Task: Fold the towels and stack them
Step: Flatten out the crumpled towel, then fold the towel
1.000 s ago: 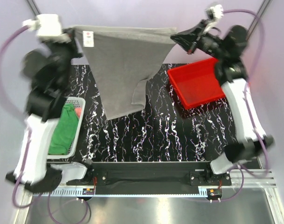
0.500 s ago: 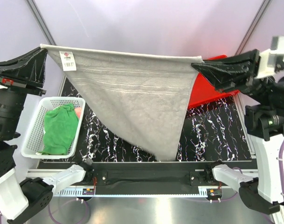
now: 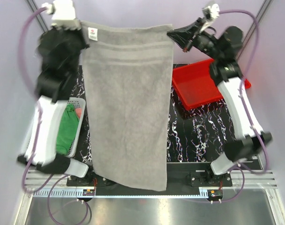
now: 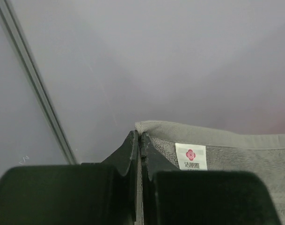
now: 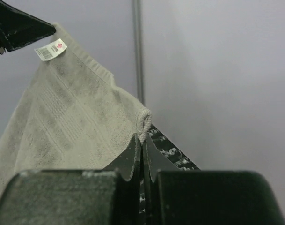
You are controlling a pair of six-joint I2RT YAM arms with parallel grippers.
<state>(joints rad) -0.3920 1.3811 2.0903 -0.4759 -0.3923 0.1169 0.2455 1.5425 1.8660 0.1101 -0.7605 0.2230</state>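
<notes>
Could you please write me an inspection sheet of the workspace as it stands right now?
Surface: black marbled table, partly hidden by the hanging cloth.
Job's things: grey towel held up spread by its two top corners; green towel and a bit of pink in the white basket.
Clutter: red tray, nothing seen in it.
Grippers: left tool and right tool each pinch a corner.
Cables: purple cables loop off both arms.
Surroundings: plain pale walls, metal frame posts.
</notes>
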